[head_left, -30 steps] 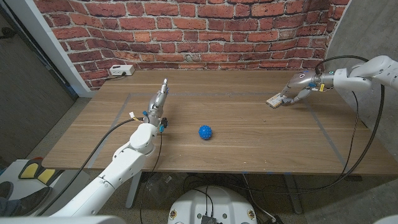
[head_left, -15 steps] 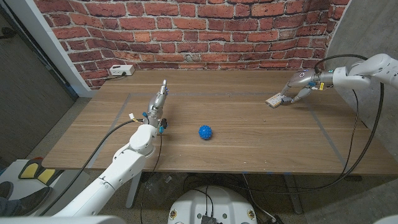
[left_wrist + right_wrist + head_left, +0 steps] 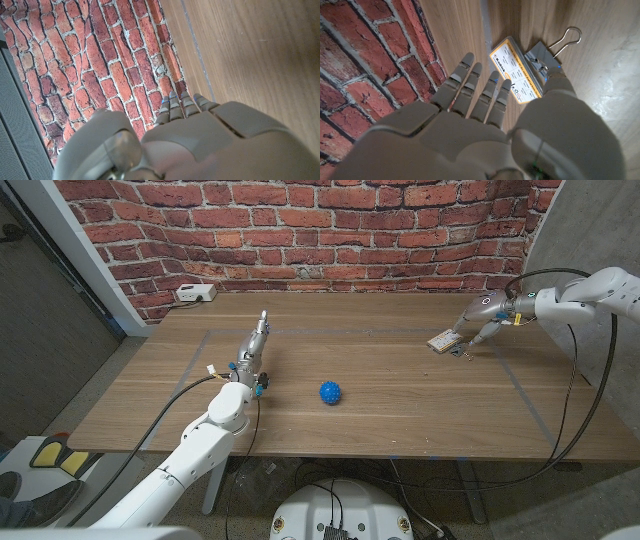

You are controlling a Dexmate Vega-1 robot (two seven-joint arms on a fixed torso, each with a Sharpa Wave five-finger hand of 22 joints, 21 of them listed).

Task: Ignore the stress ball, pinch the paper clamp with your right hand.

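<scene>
The paper clamp (image 3: 532, 67) is lain on the bench (image 3: 400, 420) near the far right, bracketed by the right hand (image 3: 478, 315), fingers (image 3: 485, 92) apart for pinching, nothing held; the stress ball (image 3: 331, 392) is left mid-bench.

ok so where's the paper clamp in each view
head view: the paper clamp lies at the table's far right, just under the right hand.
right wrist view: the clamp lies on the wood just beyond the hand's fingertips, its wire handle pointing away from the brick wall.
left wrist view: it is not in this picture.
shared landmark: the brick wall, seen in all three views.
</scene>
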